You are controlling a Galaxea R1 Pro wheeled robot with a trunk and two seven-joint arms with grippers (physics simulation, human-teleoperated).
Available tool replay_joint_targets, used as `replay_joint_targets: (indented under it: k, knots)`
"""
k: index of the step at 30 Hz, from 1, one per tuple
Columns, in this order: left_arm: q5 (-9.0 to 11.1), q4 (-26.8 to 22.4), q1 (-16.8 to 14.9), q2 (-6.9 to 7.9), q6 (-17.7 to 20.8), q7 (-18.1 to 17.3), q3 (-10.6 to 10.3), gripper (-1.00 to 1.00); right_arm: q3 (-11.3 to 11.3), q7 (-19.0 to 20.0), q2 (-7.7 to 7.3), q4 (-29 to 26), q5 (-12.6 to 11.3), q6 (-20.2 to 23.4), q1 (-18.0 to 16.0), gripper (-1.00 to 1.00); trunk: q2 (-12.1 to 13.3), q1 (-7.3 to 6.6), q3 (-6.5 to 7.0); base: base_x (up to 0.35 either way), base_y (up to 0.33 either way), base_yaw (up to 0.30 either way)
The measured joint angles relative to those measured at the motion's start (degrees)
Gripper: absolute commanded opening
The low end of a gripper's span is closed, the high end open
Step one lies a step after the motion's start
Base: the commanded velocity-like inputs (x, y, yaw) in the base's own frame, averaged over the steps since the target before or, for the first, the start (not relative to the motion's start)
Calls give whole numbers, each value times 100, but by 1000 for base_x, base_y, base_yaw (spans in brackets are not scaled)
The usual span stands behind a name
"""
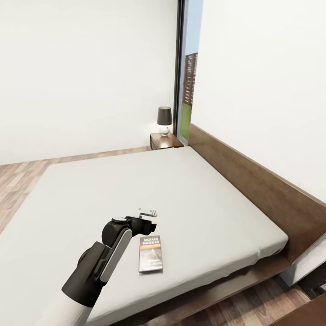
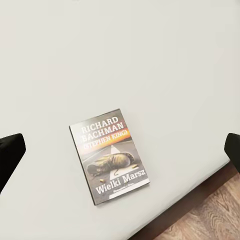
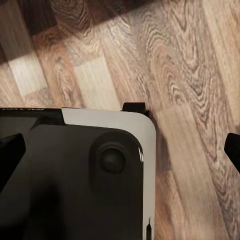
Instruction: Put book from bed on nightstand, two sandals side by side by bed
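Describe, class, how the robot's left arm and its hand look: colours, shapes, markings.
The left arm has rounded glossy black segments with a light grey panel along one link and a white part near the wrist. The left hand has two black fingers. No markings or cables are visible.

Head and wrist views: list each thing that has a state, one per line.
book: closed, flat on the mattress, cover up, untouched
left hand: open, above the bed beside the book
right hand: open, empty, over the wood floor
lamp: upright on the nightstand
bed: bare mattress
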Motion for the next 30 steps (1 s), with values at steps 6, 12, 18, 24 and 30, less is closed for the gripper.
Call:
replay_joint_targets:
  k: [6,12,18,24,30]
  knots:
    - [0,4,0,0,0,0,0,100,4,0,2,0,0,1,0,100,0,-1,0,137,34,0]
    - [0,-1,0,0,0,6,0,100,7,0,6,0,0,1,0,100,0,0,0,67,15,0]
    - [0,-1,0,0,0,12,0,100,8,0,8,0,0,1,0,100,0,0,0,23,5,0]
    - [1,-1,0,0,0,16,0,100,9,0,9,0,0,0,0,100,0,1,0,7,2,0]
    - [0,-1,0,0,0,18,0,100,9,0,9,0,0,1,0,100,0,0,0,16,0,0]
